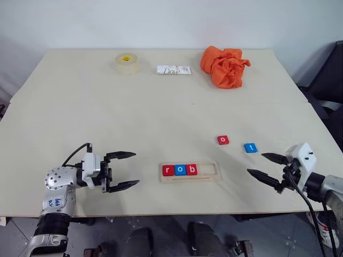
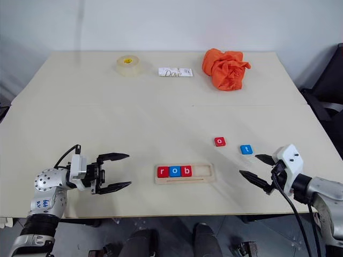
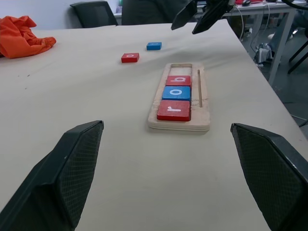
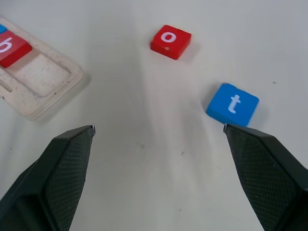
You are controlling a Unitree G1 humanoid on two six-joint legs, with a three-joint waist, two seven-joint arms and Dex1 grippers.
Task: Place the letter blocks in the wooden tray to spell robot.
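Observation:
The wooden tray point(image 1: 206, 178) lies near the table's front edge and holds a red r point(image 1: 168, 170), a blue o point(image 1: 180, 169) and a red b point(image 1: 191, 169) side by side at its left end. A loose red o block point(image 1: 223, 140) and a blue t block point(image 1: 250, 148) rest on the table to the tray's right rear. My right gripper point(image 1: 261, 165) hangs open just right of the tray, near the blue t point(image 4: 233, 105), holding nothing. Left of the tray my left gripper point(image 1: 126, 170) stands open and empty, pointing at the tray point(image 3: 202, 115).
At the table's far side sit a roll of clear tape point(image 1: 126, 62), a white Dove bar point(image 1: 173, 69) and a crumpled orange cloth point(image 1: 225, 67). The table's front edge point(image 1: 161, 215) runs just below both grippers.

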